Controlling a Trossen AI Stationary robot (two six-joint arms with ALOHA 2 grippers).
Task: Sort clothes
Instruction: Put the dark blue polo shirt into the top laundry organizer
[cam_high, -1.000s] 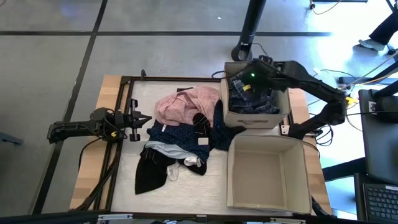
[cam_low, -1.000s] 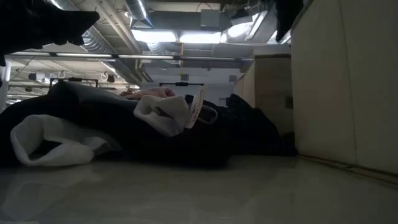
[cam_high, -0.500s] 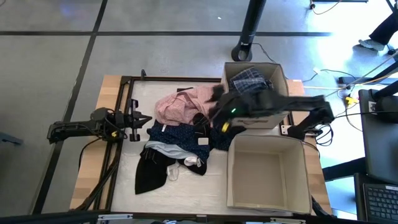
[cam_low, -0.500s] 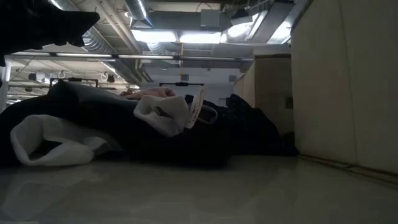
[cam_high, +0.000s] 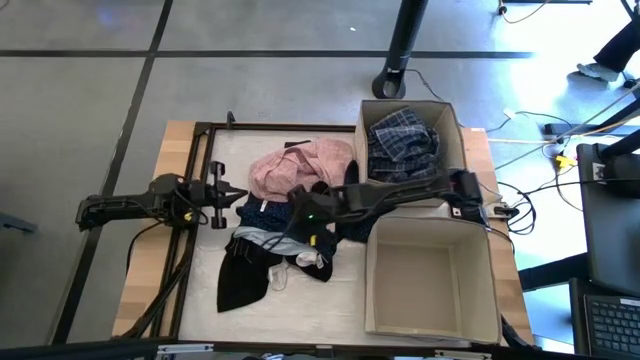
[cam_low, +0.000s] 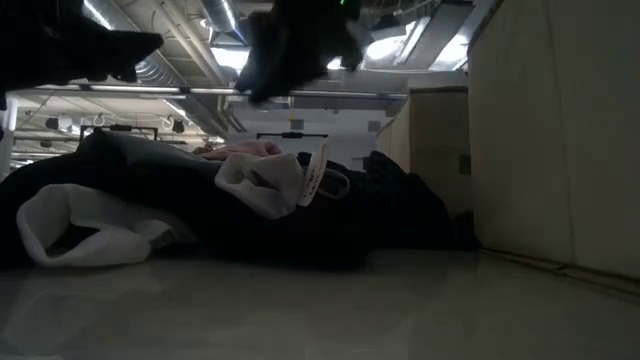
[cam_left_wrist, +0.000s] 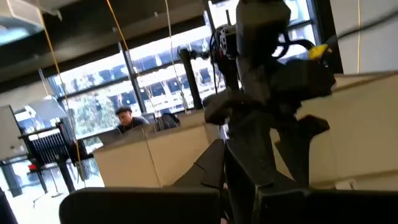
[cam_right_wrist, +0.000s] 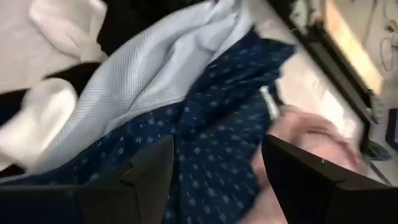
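Observation:
A pile of clothes lies mid-table: a pink piece (cam_high: 300, 165), a navy dotted piece (cam_high: 268, 213), a light blue piece (cam_right_wrist: 155, 74), black pieces (cam_high: 240, 282) and small white socks (cam_high: 306, 260). The blue-white plaid shirt (cam_high: 402, 140) lies in the far cardboard box (cam_high: 455, 150). My right gripper (cam_high: 292, 222) hovers open above the pile's middle, and in its wrist view (cam_right_wrist: 217, 180) its fingers stand over the navy dotted piece (cam_right_wrist: 205, 162), touching nothing. My left gripper (cam_high: 235, 195) waits shut at the table's left, beside the pile.
A second cardboard box (cam_high: 432, 275) stands open at the near right, next to the pile. A dark metal frame (cam_high: 200, 170) runs along the table's left and far sides. Bare tabletop (cam_high: 300, 310) shows near the front edge.
My right gripper has swung from over the far box toward the table's left and near edge, coming over the clothes pile. The plaid shirt stays lying in the far box. The pile has not moved.

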